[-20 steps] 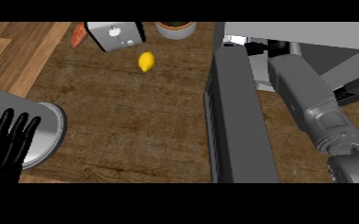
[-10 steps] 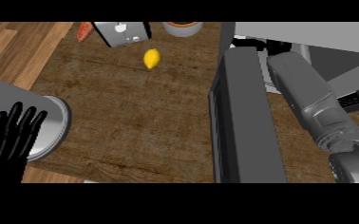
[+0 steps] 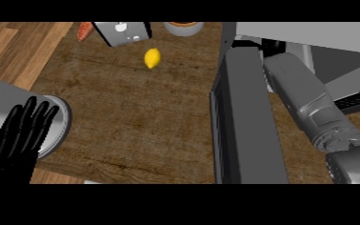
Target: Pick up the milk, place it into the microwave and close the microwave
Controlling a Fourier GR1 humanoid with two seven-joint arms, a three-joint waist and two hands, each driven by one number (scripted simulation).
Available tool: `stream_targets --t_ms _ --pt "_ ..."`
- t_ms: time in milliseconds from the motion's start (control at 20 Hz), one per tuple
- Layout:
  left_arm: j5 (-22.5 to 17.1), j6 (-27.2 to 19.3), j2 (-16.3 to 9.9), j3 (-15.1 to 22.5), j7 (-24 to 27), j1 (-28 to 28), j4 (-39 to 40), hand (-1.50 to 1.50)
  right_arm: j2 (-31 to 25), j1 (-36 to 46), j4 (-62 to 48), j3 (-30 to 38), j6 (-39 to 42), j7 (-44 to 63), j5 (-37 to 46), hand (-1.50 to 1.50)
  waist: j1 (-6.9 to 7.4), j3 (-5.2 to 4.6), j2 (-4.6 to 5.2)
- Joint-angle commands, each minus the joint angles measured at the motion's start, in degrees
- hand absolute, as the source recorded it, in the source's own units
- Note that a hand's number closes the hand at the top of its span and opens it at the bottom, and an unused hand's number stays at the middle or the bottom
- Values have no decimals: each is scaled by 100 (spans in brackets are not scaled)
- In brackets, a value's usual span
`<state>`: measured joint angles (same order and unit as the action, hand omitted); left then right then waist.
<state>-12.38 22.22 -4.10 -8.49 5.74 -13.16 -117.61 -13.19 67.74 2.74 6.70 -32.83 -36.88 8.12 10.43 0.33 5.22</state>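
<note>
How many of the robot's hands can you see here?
2. The left hand rests open at the lower left, fingers up, over a grey pot. The right forearm shows, but its hand is only partly in view.

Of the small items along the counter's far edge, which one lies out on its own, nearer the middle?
The yellow lemon. The orange carrot, grey carton and bowl sit at the far edge; it lies closer in.
</note>
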Motion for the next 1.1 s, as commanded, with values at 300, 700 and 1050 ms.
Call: stream_targets --t_ms 300,700,1050 --pt "305 -141 139 243 -24 157 44 -150 34 2 13 281 642 59 -243 -150 -10 9 -17" --pt "554 -213 268 532 -83 180 20 -150 -104 -135 5 297 981 1 -231 -150 -179 4 -111" --pt "625 -185 330 704 -88 86 -8 -150 -187 -427 49 366 1387 -304 -291 -150 -167 6 -111"
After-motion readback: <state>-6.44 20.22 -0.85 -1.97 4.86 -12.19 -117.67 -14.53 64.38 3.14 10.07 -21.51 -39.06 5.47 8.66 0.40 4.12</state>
